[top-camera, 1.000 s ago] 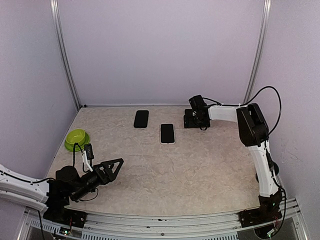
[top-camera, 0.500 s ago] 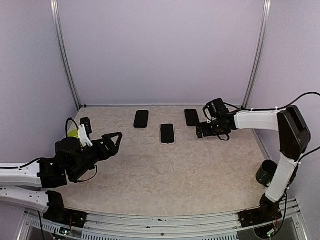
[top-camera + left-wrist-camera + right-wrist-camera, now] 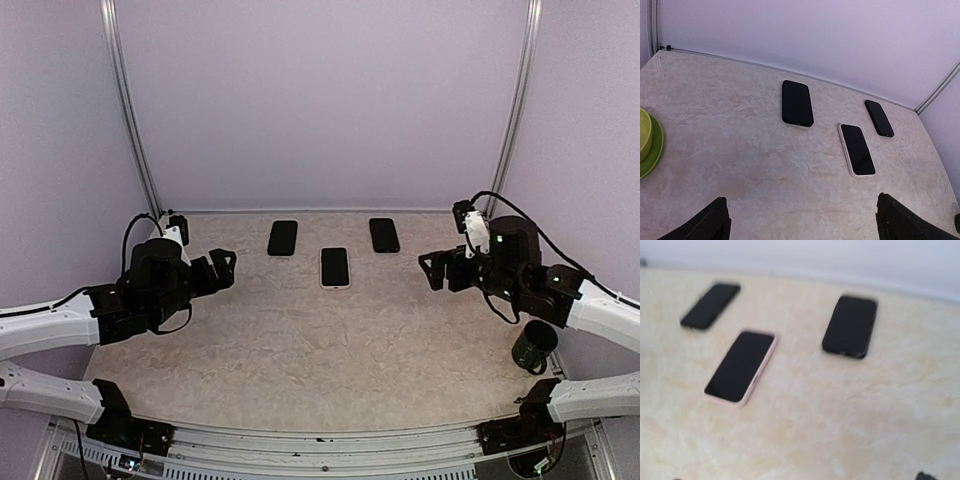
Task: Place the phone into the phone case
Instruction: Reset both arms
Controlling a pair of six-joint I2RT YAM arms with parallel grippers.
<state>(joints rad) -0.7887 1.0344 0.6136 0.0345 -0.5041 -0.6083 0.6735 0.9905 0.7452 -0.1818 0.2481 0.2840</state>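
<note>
I am watching the left end effector (image 3: 215,268) rising from the near edge to hover over the left side of the desk (image 3: 330,350). Its fingers are spread wide and carrying nothing, with the green bowl (image 3: 646,142) lying just off to its left. Moving across, the left black handset (image 3: 283,237), the pink-rimmed phone (image 3: 335,267) and the right black handset (image 3: 384,234) are lying flat and well apart in the back half. I cannot tell which black piece is the case. The right end effector (image 3: 437,271) is pulling back from the right black handset, leaving it on the desk, and is hanging wide open and empty. So I am judging that nothing is fitted yet. The back rail (image 3: 330,211) is sitting just behind both black pieces, crowding any approach from there, while the front half is offering free room. A black cup (image 3: 535,346) is standing near the right edge.
</note>
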